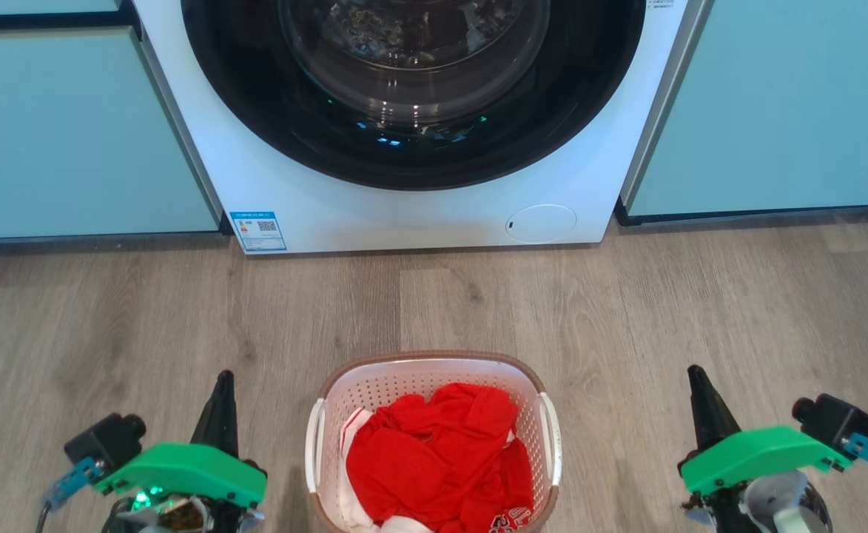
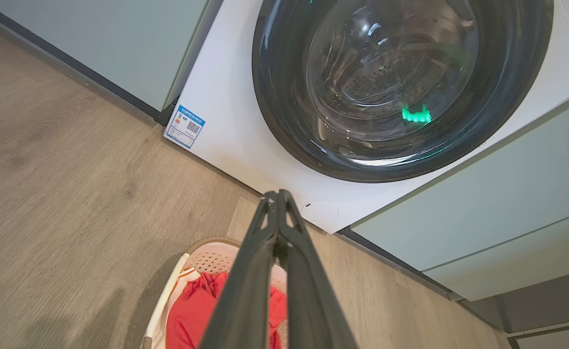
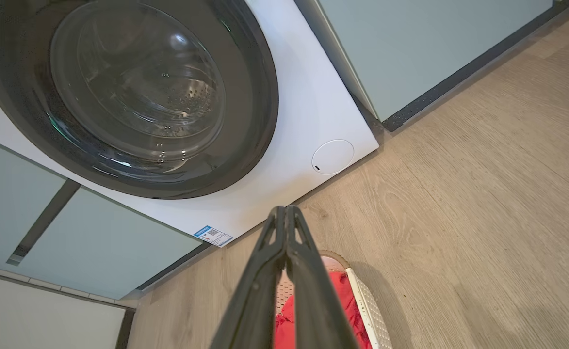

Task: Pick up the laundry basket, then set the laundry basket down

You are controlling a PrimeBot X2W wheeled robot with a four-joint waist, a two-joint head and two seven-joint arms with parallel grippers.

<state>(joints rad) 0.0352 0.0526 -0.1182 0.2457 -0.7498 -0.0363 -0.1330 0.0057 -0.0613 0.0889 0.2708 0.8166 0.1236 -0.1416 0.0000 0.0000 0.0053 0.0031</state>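
Observation:
The laundry basket (image 1: 404, 381), white with perforated walls and a brown rim, stands on the wood floor at the bottom centre of the head view. Red clothes (image 1: 441, 459) fill it. My left gripper (image 1: 223, 379) hangs to its left, shut and empty, well apart from the basket's left handle (image 1: 316, 444). To the basket's right is my right gripper (image 1: 695, 373), also shut on nothing, clear of the right handle (image 1: 552, 437). In the left wrist view the shut fingertips (image 2: 277, 196) cross over the basket (image 2: 211, 259). The right wrist view has its shut gripper (image 3: 284, 211) above the basket (image 3: 369, 305).
A white washing machine (image 1: 419, 207) with a dark round door stands straight ahead beyond the basket. Pale teal cabinet fronts (image 1: 71, 133) flank it on both sides. Bare wood floor (image 1: 478, 296) lies between the machine and the basket.

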